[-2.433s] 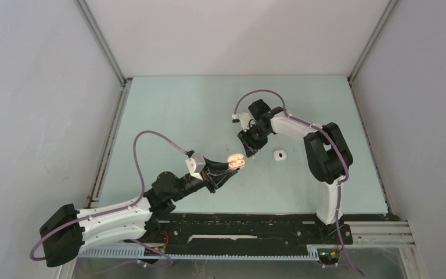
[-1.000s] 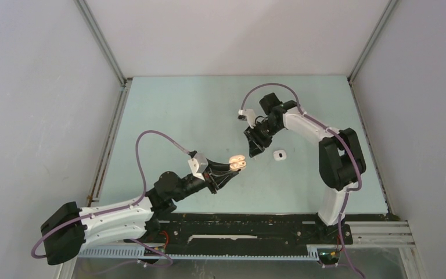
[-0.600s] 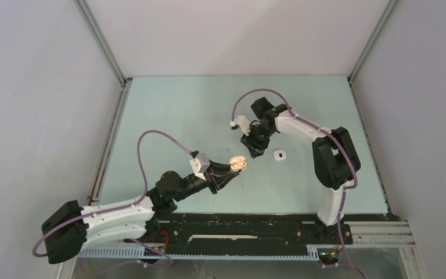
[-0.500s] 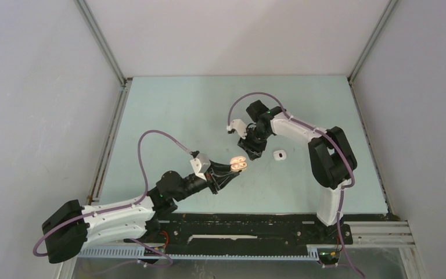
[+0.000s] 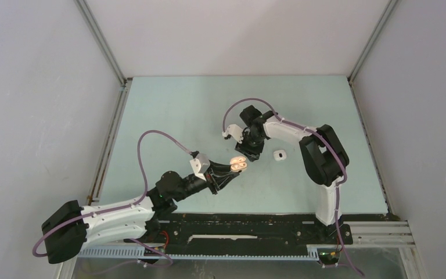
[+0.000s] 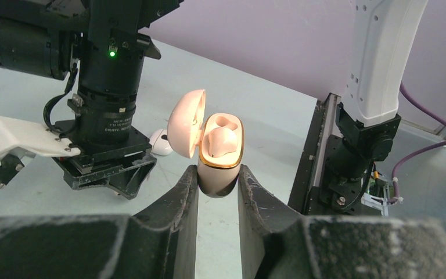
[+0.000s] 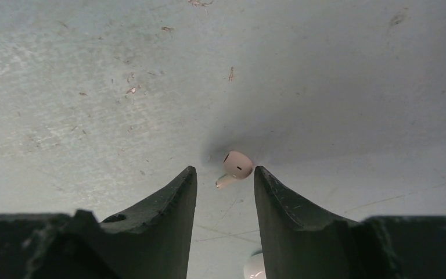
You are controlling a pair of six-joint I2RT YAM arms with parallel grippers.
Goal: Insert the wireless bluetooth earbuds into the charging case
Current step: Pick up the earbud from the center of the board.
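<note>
My left gripper (image 6: 218,187) is shut on the lower half of a tan charging case (image 6: 220,152), held off the table with its lid swung open to the left. The case (image 5: 238,164) sits at the tips of the left gripper (image 5: 233,168) in the top view. Tan moulded shapes fill its inside; I cannot tell whether a bud sits there. A tan earbud (image 7: 237,165) lies on the table just beyond the tips of my right gripper (image 7: 223,170), which is open and apart from it. The right gripper (image 5: 248,151) points down right beside the case and hides the bud there.
A small white case (image 5: 278,155) lies on the table right of the right gripper, and shows as a white case (image 6: 161,142) behind the open lid. A white rounded thing (image 7: 254,268) peeks out by the right finger. The black base rail (image 5: 255,224) runs along the near edge.
The right arm has turned its gripper, which stays low beside the held case. The left arm and the case have stayed put.
</note>
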